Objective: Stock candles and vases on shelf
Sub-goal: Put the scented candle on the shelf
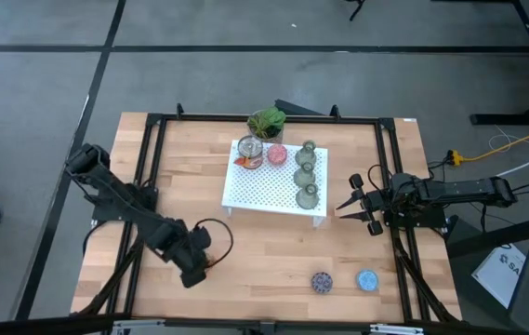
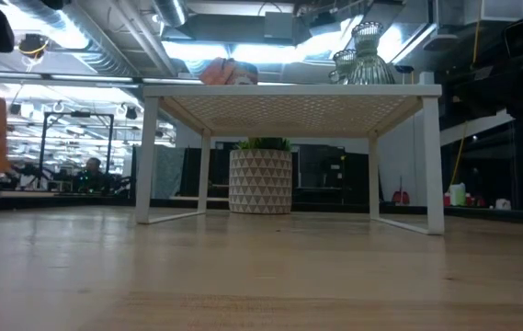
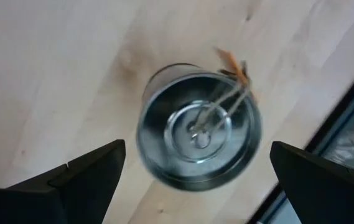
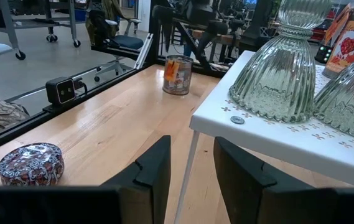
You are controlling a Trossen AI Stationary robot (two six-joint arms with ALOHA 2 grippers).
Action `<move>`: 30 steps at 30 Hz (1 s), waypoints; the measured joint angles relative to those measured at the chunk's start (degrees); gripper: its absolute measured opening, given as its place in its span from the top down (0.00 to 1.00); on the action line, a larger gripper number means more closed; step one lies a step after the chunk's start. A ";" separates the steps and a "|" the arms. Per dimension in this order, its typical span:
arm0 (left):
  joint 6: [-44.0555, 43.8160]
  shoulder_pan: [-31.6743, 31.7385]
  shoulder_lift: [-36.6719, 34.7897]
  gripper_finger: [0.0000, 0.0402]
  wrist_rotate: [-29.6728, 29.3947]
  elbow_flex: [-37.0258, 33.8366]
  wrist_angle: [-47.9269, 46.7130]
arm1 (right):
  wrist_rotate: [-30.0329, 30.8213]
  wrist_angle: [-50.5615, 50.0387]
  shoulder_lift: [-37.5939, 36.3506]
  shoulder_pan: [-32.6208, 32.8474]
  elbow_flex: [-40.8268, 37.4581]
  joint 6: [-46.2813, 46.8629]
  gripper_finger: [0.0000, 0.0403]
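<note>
1. Broadly, the wooden surface carries the white shelf at its middle, with a potted plant just behind it.
2. On the shelf, three olive-green vases already stand in a row along the side nearer my right arm, and a pink candle sits beside a silver tin at the back.
3. Still off the shelf are a dark blue-purple candle and a light blue candle, side by side on the surface near its front edge, toward my right arm's side.
4. My left gripper hangs over the front left of the surface with its fingers spread as wide as they go, holding nothing.
5. Directly beneath it stands a tin candle, upright, its round top centred between my left fingers; being round, it favours no grip direction, so I judge a straight descent should do.
6. My right gripper waits just beside the shelf's right edge, its fingers partly parted and empty; it is the nearer one to the two loose coloured candles.
</note>
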 joint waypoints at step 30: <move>-6.01 -3.64 0.52 0.01 -6.40 -2.78 5.92 | -0.01 0.00 0.00 0.00 0.02 0.00 0.69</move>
